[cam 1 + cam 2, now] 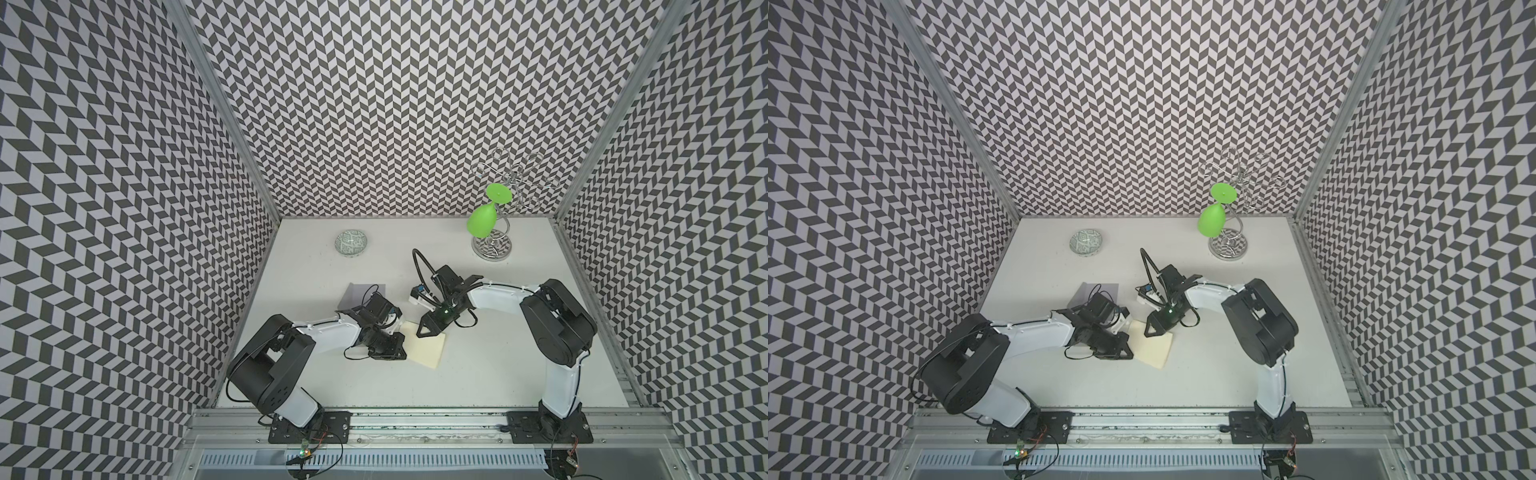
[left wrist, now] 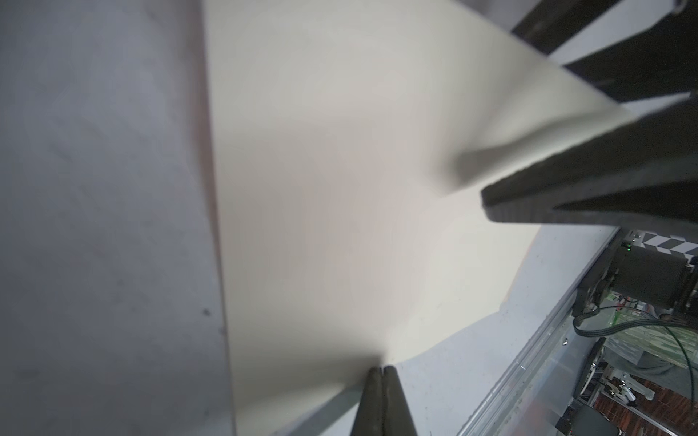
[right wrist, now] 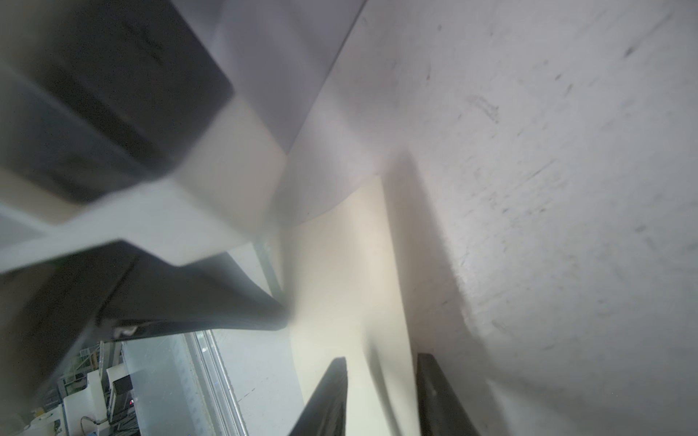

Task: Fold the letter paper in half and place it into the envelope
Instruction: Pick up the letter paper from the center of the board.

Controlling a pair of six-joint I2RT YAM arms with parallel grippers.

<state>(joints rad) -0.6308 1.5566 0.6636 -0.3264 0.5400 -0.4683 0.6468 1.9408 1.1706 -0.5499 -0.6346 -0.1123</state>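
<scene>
The letter paper (image 1: 428, 351) lies cream side up in the middle of the table, seen in both top views (image 1: 1154, 351). My left gripper (image 1: 405, 345) meets its left edge. In the left wrist view that gripper (image 2: 383, 368) is shut, pinching the sheet's edge (image 2: 340, 188), which curves up off the table. My right gripper (image 1: 428, 330) is at the sheet's far edge. In the right wrist view its jaws (image 3: 381, 373) stand apart, with a raised ridge of paper (image 3: 340, 283) between them. The grey envelope (image 1: 357, 295) lies flat behind the left wrist, partly hidden by it.
A small patterned bowl (image 1: 352, 243) sits at the back left. At the back right a green wine glass (image 1: 482, 220) hangs upside down on a wire rack (image 1: 492, 247). Patterned walls close three sides, and a metal rail (image 1: 415, 419) runs along the front.
</scene>
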